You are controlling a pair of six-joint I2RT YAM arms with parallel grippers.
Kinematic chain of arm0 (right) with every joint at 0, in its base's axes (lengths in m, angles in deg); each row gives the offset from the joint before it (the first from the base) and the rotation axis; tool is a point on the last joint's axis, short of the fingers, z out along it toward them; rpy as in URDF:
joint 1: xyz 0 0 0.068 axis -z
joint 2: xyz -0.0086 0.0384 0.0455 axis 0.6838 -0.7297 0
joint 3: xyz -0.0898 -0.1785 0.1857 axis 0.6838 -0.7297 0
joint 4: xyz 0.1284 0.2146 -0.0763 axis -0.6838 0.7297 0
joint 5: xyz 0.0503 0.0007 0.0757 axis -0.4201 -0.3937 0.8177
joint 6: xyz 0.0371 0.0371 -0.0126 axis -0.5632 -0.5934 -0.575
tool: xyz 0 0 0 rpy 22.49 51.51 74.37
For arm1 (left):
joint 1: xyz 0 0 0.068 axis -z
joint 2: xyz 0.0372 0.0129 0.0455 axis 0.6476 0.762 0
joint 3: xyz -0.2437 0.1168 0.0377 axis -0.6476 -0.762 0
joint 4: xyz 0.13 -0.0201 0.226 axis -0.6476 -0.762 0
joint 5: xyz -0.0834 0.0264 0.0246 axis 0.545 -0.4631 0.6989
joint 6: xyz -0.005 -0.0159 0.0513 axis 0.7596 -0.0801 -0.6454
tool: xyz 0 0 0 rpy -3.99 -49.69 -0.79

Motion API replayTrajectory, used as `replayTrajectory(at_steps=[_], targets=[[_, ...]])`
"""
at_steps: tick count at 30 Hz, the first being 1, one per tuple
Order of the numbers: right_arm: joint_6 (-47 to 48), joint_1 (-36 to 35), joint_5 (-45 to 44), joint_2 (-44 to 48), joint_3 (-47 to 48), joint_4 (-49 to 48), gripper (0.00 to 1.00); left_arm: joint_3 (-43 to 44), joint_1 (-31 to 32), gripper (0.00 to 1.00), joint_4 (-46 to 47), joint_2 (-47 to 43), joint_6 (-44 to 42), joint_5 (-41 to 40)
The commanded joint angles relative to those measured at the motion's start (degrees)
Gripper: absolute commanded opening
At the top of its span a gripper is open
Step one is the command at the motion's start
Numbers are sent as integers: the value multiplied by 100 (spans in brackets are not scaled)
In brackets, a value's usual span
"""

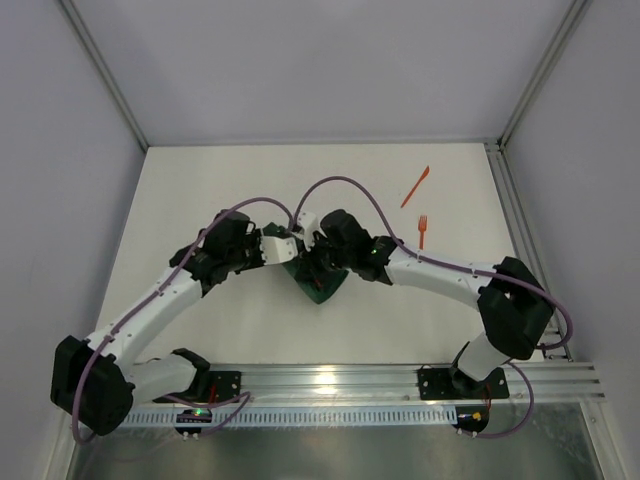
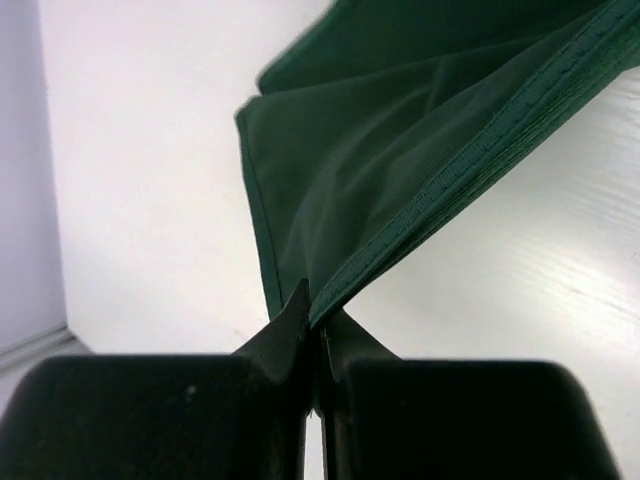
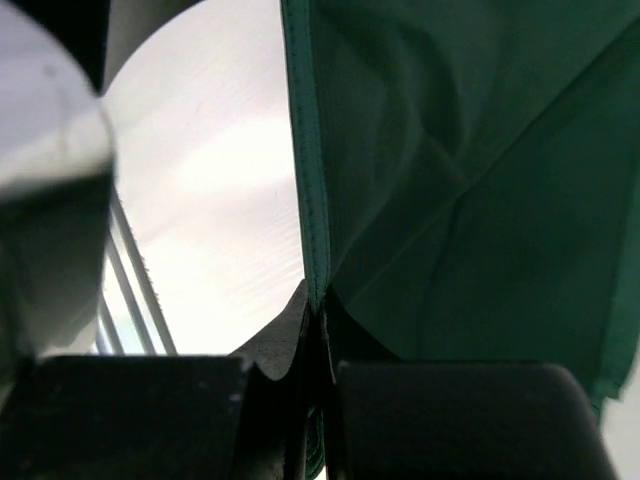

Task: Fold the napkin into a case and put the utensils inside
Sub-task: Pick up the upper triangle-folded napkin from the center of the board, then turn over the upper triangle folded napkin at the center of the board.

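Both arms bend in toward the middle of the white surface (image 1: pixel 250 320), and their tips meet over the dark green soft cloth napkin (image 1: pixel 322 284). The napkin sits bunched between them, with one pointed corner toward the near edge.

The left tool (image 2: pixel 318 335) is pinched tight on the napkin. In the left wrist view its two black fingers (image 2: pixel 290 325) press together with a stitched hem of the cloth squeezed between them. The cloth spreads up and away from the tips in soft folds, and I can see more than one layer along the edge.

The right tool (image 3: pixel 318 305) is pinched on the napkin too. In the right wrist view its fingers (image 3: pixel 285 335) are closed on a sewn edge, and the green cloth hangs wide to one side with a crease running across it.

The two orange plastic utensils lie well apart from the napkin, on the far right part of the surface. The thin pointed orange plastic knife (image 1: pixel 415 187) lies on a slant. The small orange plastic fork (image 1: pixel 422 231) lies just below it, closer to the right arm, tines pointing away. The two pieces are near each other but not touching. Nothing is touching them.

Purple cables (image 1: pixel 345 190) loop over both arms.
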Motion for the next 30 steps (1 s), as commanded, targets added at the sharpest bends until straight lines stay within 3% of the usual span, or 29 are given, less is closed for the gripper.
replayTrajectory(at_steps=[1,9,18,25,30], targets=[[-264,-135,309,311,668,467,4,871,-151,0,-1320,-153,-13,-537],[-1379,-811,124,-241,1591,-111,4,1690,-493,0,-2647,-548,338,-1970],[-2707,-1480,124,-1560,3006,-1438,4,2050,-1135,0,-3132,-909,163,-3219],[-4455,-1744,256,-2474,3324,-3196,4,2218,-1267,0,-2825,-830,-232,-3835],[-4633,-1867,274,-2879,4139,-2988,4,2393,-1346,0,-2535,-699,-531,-3888]])
